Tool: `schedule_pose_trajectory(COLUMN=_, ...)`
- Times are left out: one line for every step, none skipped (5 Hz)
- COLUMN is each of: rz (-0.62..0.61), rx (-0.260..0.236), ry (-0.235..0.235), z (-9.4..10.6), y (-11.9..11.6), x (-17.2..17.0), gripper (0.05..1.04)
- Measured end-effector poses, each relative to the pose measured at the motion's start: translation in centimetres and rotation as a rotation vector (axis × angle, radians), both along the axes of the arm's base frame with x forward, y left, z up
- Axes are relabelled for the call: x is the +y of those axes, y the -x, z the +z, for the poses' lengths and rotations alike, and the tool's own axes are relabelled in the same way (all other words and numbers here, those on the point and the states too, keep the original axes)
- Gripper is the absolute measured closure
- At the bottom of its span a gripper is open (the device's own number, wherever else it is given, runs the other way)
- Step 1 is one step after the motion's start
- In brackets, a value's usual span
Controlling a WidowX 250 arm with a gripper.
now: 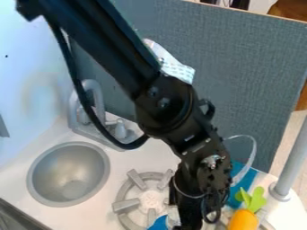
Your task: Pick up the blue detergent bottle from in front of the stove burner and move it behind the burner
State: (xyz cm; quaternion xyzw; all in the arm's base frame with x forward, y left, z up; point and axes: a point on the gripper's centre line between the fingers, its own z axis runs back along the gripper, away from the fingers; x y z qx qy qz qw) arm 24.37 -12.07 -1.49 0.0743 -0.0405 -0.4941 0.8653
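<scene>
Roughly right of centre, at the near edge of the view: black claw [190, 221], low over the white bench [72, 218]. Its black arm [171, 101] slants in from the far left. Claw partly cut off and crowded by cables; cannot tell whether it is open, closed or gripping something.

Just left of the claw, a bright blue object [158, 223], cut off by the near edge; shape and kind unclear, contact with the claw unclear too. It overlaps the near part of a grey toy burner with blocky prongs [125, 206], whose right side is hidden by the arm.

Right of the claw, apart from it: orange toy carrot [243, 220] with light green leaves, leaves pointing far, near end cut off. It lies over a second grey burner [269, 224], mostly hidden. Beyond the carrot, a flat blue patch [246, 179], partly behind the arm; material hard to make out.

Left: round grey metallic sink [69, 173], grey faucet [93, 105] on its far side. Far right: upright grey post [293, 159]. Behind all, a blue-grey fabric partition [240, 72].
</scene>
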Motion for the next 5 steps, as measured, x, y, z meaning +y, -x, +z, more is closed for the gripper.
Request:
schedule_pose_trajectory(rz=-0.002, rx=0.003, ry=0.034, z=-0.2, y=-0.3, x=0.1, gripper=0.383)
schedule_pose_trajectory(rz=0.008, rx=0.019, ry=0.049, z=-0.2, y=-0.4, x=0.4, gripper=0.587)
schedule_pose_trajectory(rz=0.012, rx=0.047, ry=0.063, z=0.2, y=-0.1, x=0.6, gripper=0.593)
schedule_pose_trajectory(rz=0.003, rx=0.037, ry=0.104, z=2.1, y=-0.1, x=0.4, gripper=0.593)
schedule_pose_trajectory(rz=0.049, rx=0.013, ry=0.168, z=4.0, y=-0.8, x=0.6, gripper=0.593)
